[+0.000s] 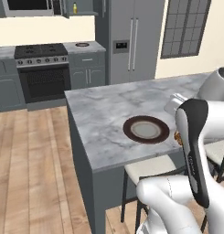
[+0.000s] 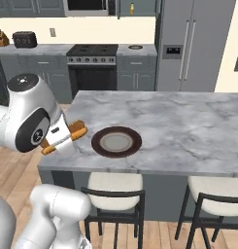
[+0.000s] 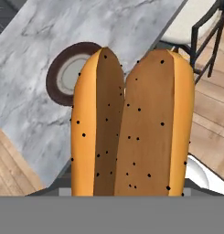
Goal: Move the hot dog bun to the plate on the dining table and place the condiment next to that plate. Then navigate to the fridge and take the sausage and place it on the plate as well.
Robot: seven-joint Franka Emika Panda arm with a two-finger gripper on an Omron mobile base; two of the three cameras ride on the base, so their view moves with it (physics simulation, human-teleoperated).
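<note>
Grasping the hot dog bun, the fingers hold it in the air over the near left edge of the marble bench, just beside the dark-rimmed plate. Seen from the hand, the split, seed-speckled bun stands lengthwise with the plate partly hidden behind it. Two stools sit tucked under the bench, and the fridge stands at the back wall.

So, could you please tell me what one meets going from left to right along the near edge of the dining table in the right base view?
The arm's round joint housing → the hot dog bun held in the tool → the dark-rimmed plate → bare marble of the dining table.
</note>
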